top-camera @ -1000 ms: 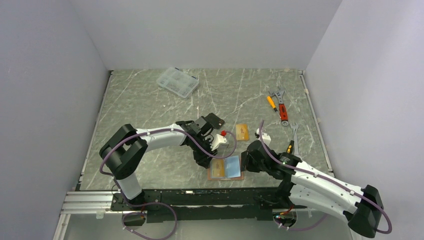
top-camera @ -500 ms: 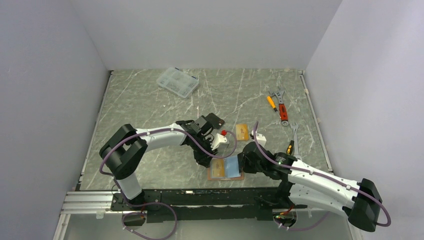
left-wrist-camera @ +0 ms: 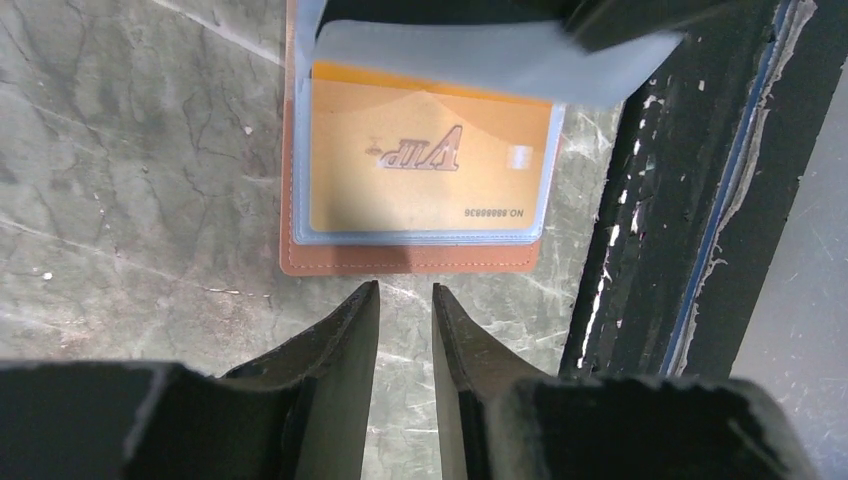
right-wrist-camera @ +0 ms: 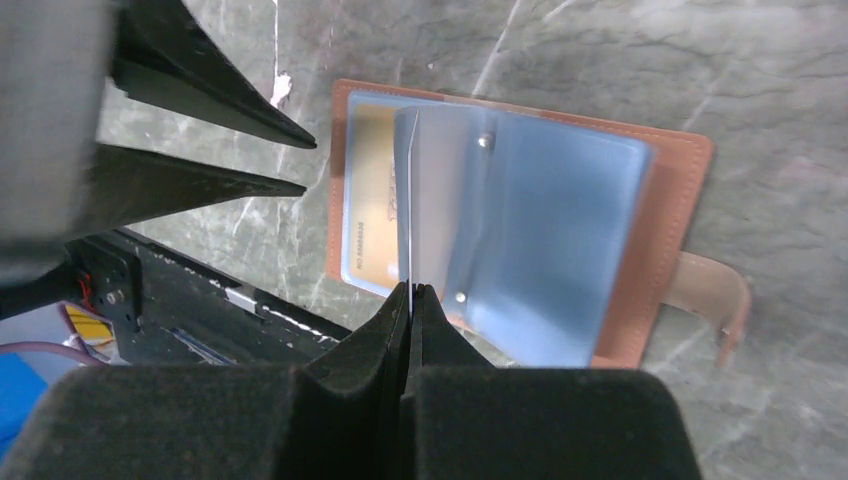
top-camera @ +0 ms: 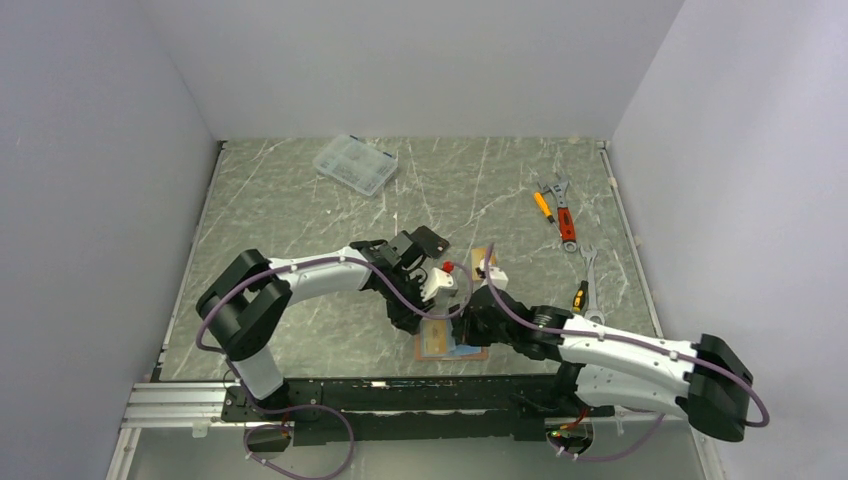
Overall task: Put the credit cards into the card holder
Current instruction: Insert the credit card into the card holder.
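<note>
The card holder (top-camera: 440,352) lies open near the table's front edge, its brown leather rim (left-wrist-camera: 410,258) showing just beyond my left fingertips. An orange-gold card (left-wrist-camera: 430,160) sits in its left pocket under clear plastic. My right gripper (right-wrist-camera: 410,288) is shut on the edge of a bluish plastic sleeve leaf (right-wrist-camera: 540,220) and holds it raised over that pocket. The closing tab (right-wrist-camera: 720,290) points right. My left gripper (left-wrist-camera: 405,290) hovers low beside the holder's left edge, open a little with nothing between the fingers. Another orange-gold card (top-camera: 481,253) lies on the table, partly behind the right wrist.
A clear compartment box (top-camera: 355,164) stands at the back left. Wrenches and a screwdriver (top-camera: 560,215) lie at the right, with one more wrench (top-camera: 588,265) and a yellow-handled tool (top-camera: 580,293) nearer. The black base rail (left-wrist-camera: 650,200) runs along the holder's near side.
My right arm has swung left over the holder, and the blue sleeve leaf now stands lifted in its jaws. The left arm has stayed put, its jaws narrowing slightly.
</note>
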{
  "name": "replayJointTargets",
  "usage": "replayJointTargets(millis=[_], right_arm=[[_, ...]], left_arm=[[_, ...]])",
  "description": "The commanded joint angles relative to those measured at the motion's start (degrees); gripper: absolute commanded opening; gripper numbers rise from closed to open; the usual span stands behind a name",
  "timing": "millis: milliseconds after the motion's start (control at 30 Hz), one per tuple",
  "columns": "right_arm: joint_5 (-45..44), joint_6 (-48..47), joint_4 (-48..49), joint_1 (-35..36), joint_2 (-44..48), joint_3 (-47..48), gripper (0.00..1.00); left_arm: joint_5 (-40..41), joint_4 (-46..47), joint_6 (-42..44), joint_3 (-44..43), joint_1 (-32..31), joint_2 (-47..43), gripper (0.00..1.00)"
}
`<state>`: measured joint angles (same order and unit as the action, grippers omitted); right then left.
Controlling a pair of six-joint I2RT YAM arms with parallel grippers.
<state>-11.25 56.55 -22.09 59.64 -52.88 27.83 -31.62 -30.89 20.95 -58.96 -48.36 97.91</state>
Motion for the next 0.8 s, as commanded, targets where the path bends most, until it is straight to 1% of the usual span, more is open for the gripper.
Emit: replayJointTargets(millis=[0,100,267,467,500,633,767], right_arm=[[4.2,-2.2,9.6,0.3,-5.8,0.0,0.00],[5.6,-3.1,12.3,0.2,-8.9,-0.3,0.00],[8.2,-3.5,17.1,-1.1,-11.3,-2.1,0.00],[10.9,-5.3,21.3,-2.5,-15.2,-1.7,0.00],[12.4,-5.5,21.7,-2.8,-15.4,-1.6,0.00],[16.3,-5.9,26.4,-4.5,-14.5,-3.2,0.00],[19.6,-5.7,28.0,-7.2,-12.2,-4.8,0.00]], left_arm=[[-1.3,0.8,5.6,0.8,-0.2,-5.7,0.32],[-1.2,1.1,9.4,1.7,-0.2,-8.6,0.32],[-3.0,1.9,15.3,2.9,-0.7,-13.2,0.33],[-3.6,1.6,17.7,1.6,-2.8,-12.5,0.34],[-3.8,1.8,17.8,1.8,-3.1,-12.1,0.34],[-4.3,3.6,17.8,2.6,-3.7,-10.7,0.34],[-3.7,3.3,18.5,2.4,-3.7,-10.1,0.34]])
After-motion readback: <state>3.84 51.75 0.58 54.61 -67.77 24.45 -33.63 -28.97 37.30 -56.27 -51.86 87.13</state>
